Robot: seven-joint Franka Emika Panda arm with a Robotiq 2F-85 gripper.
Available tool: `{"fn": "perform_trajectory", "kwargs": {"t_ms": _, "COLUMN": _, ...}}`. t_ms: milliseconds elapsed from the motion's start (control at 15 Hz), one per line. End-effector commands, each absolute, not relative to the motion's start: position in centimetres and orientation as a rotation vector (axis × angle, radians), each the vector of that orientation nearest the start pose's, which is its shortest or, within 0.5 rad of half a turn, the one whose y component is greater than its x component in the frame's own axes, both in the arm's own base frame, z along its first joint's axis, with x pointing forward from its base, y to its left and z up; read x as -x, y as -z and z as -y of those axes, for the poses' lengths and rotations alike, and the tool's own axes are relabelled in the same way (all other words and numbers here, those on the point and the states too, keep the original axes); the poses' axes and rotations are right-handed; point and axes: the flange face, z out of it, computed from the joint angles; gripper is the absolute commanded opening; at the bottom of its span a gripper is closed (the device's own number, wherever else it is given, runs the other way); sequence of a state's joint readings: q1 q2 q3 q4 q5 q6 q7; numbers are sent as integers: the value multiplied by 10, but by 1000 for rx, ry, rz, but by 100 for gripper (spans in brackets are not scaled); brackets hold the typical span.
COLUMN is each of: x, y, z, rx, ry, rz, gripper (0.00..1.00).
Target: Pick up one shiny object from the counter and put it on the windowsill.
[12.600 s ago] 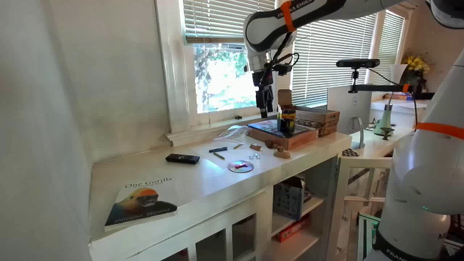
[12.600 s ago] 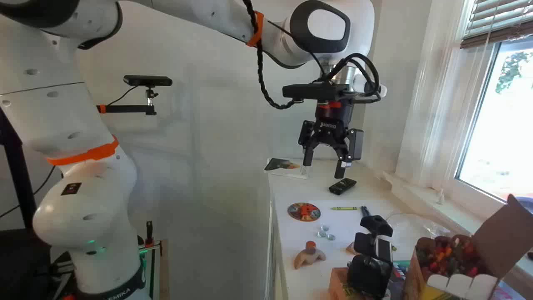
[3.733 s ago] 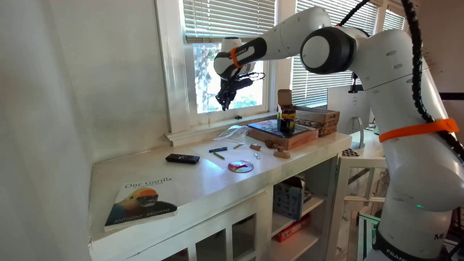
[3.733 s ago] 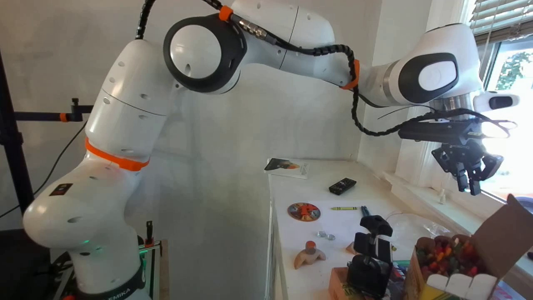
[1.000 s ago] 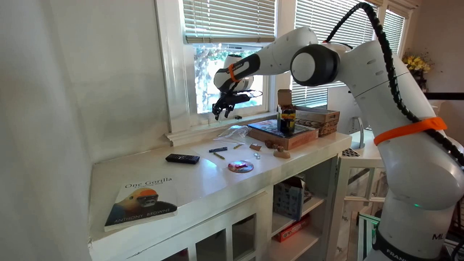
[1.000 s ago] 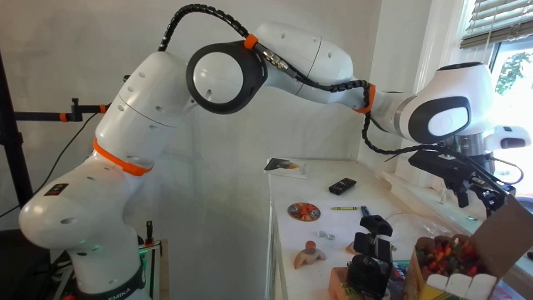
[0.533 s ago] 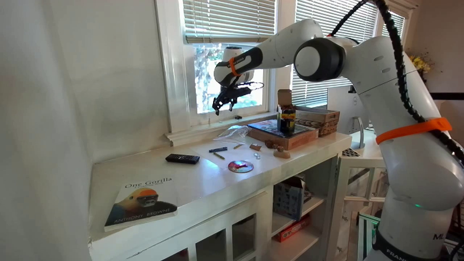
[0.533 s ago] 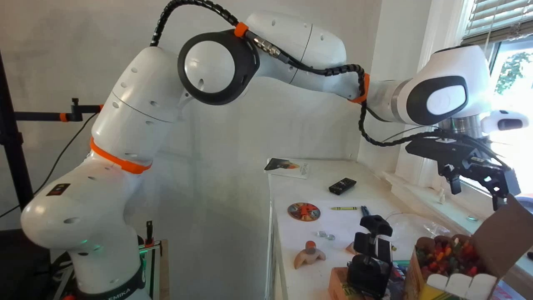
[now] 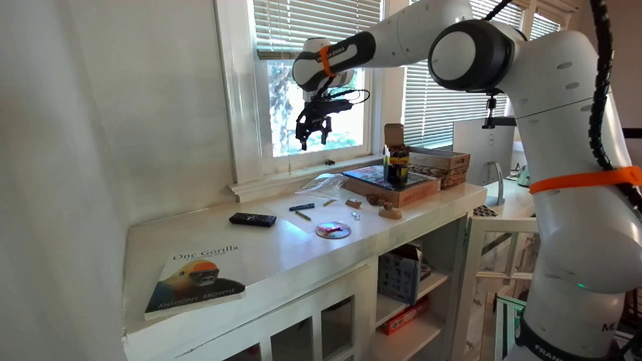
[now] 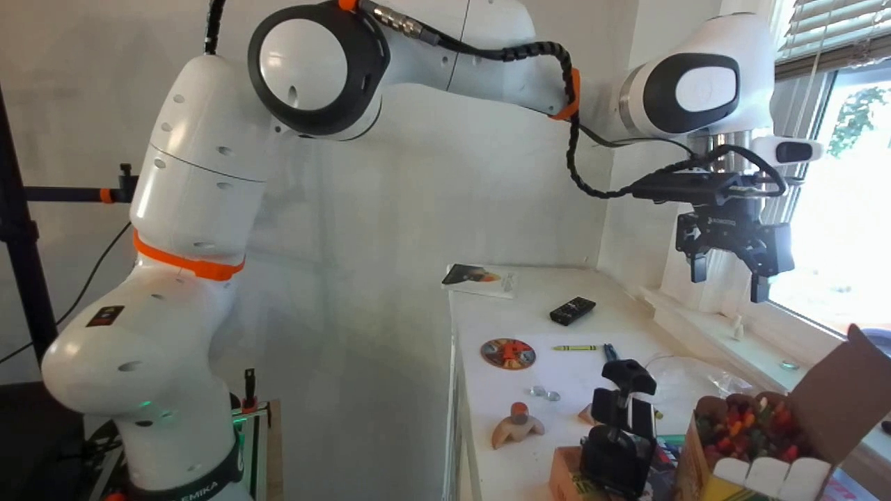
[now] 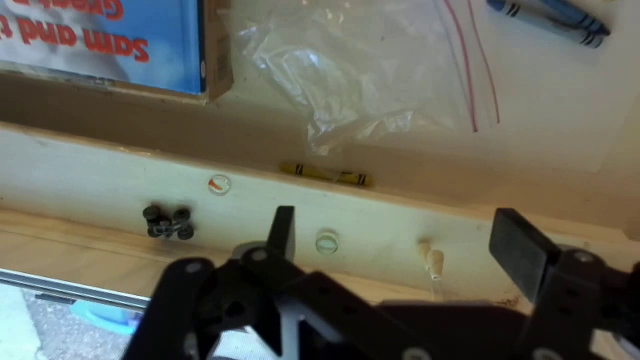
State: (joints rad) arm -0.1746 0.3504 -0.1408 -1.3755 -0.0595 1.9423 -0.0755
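The white counter (image 9: 271,260) bears two clear glass gems (image 10: 544,394) and a shiny disc (image 9: 333,230). The gems also show in an exterior view (image 9: 355,215). A clear glass gem (image 11: 327,242) lies on the white windowsill (image 11: 90,175); it also shows in an exterior view (image 10: 789,364). A small round piece with an orange mark (image 11: 219,185) lies nearer the sill's front edge; I cannot tell what it is. My gripper (image 11: 395,225) is open and empty, well above the sill. It shows in front of the window in both exterior views (image 9: 314,142) (image 10: 729,284).
Pale cord pulls (image 11: 435,263) hang between my fingers, near the sill. A small black toy (image 11: 169,222) is on the sill. A plastic bag (image 11: 350,75), a crayon box (image 10: 759,431), a black clamp (image 10: 619,445), a remote (image 9: 252,219) and a book (image 9: 200,281) are around.
The counter held three gems 12.6 s ago and holds two now. My gripper, narrow over the sill 3.7 s ago, went lower, opened and rose. A gem now lies on the sill.
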Motion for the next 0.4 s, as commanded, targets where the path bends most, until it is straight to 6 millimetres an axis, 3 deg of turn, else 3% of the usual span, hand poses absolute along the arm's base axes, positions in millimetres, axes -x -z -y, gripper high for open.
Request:
{"fn": "perform_trajectory", "kwargs": {"t_ms": 0, "x": -627, "y": -549, "z": 187, "rx": 3259, "ry": 183, "rz": -441, "gripper": 100}}
{"fn": "perform_trajectory", "kwargs": {"t_ms": 200, "x": -614, "y": -557, "z": 187, "rx": 3222, "ry": 134, "rz": -510, "gripper": 100}}
{"fn": "perform_trajectory", "kwargs": {"t_ms": 267, "x": -629, "y": -557, "z": 190, "rx": 3240, "ry": 179, "rz": -454, "gripper": 100}}
{"fn": "perform_trajectory", "kwargs": {"t_ms": 333, "x": -626, "y": -559, "z": 190, "rx": 3236, "ry": 171, "rz": -470, "gripper": 100}}
